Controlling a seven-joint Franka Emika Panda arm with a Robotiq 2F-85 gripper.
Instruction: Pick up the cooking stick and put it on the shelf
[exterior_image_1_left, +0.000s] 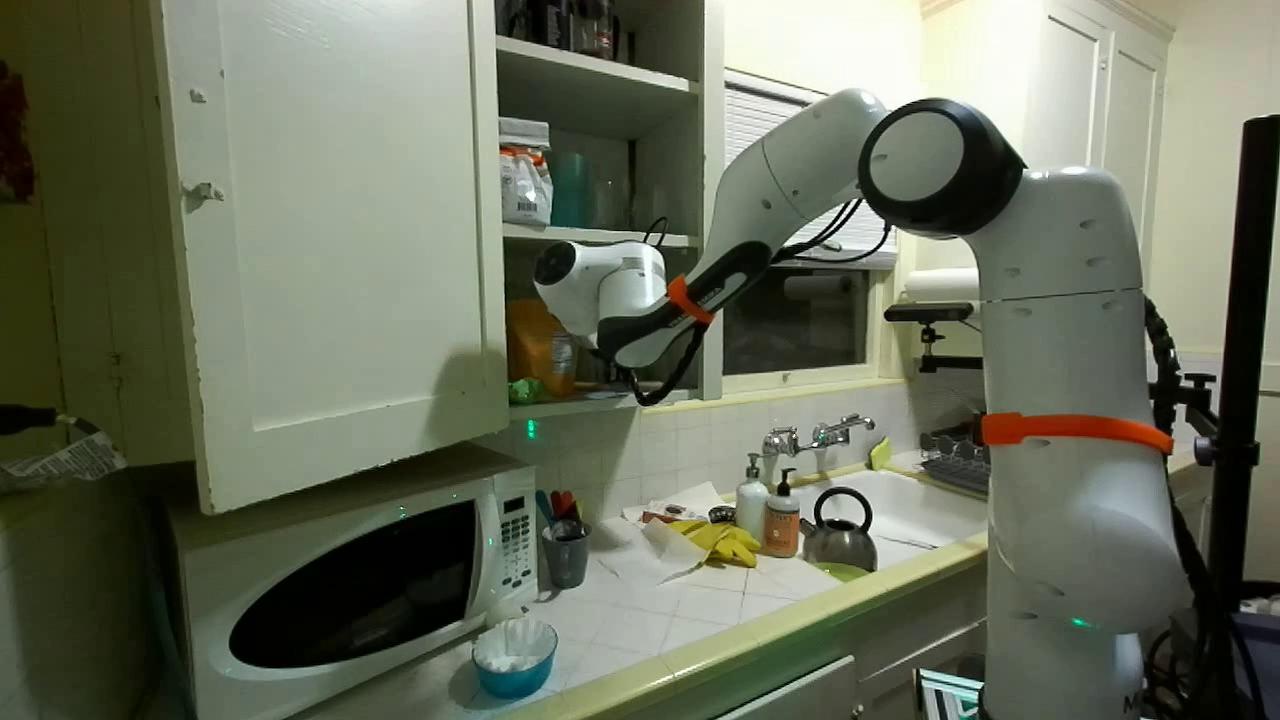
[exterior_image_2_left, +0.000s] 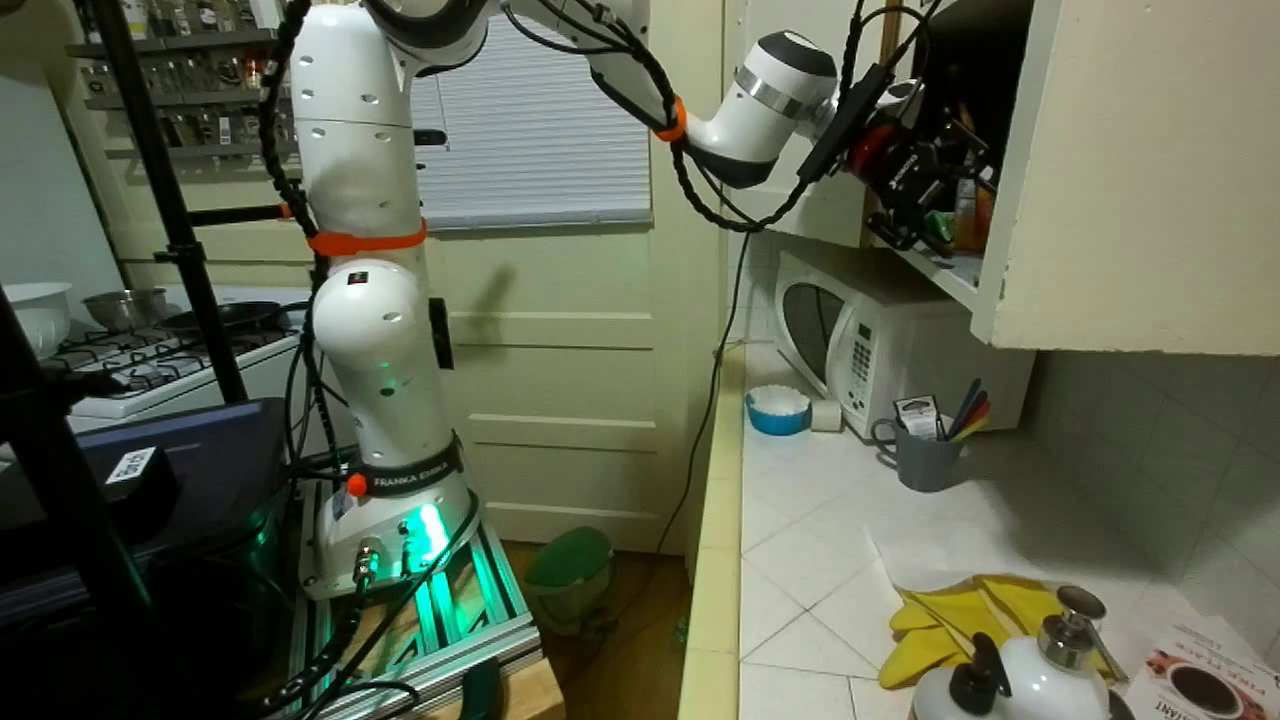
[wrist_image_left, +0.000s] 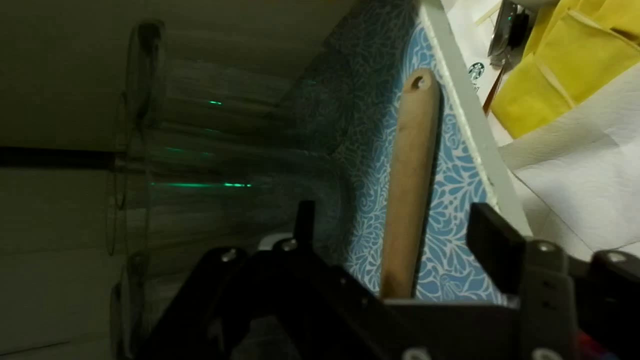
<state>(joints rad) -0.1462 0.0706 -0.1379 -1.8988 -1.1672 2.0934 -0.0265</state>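
In the wrist view the light-brown wooden cooking stick lies flat on the blue-patterned liner of the white shelf, near its front edge. Its holed handle end shows; its lower end is hidden behind the gripper. My gripper is open, with one finger to each side of the stick and a gap to both. No contact shows. In an exterior view the gripper is inside the cupboard just above the shelf. In an exterior view the shelf shows, but the gripper is hidden behind the wrist.
Glass vessels stand beside the left finger. An orange bag and a green item are on the same shelf. The open cupboard door hangs beside the arm. The microwave and yellow gloves are below.
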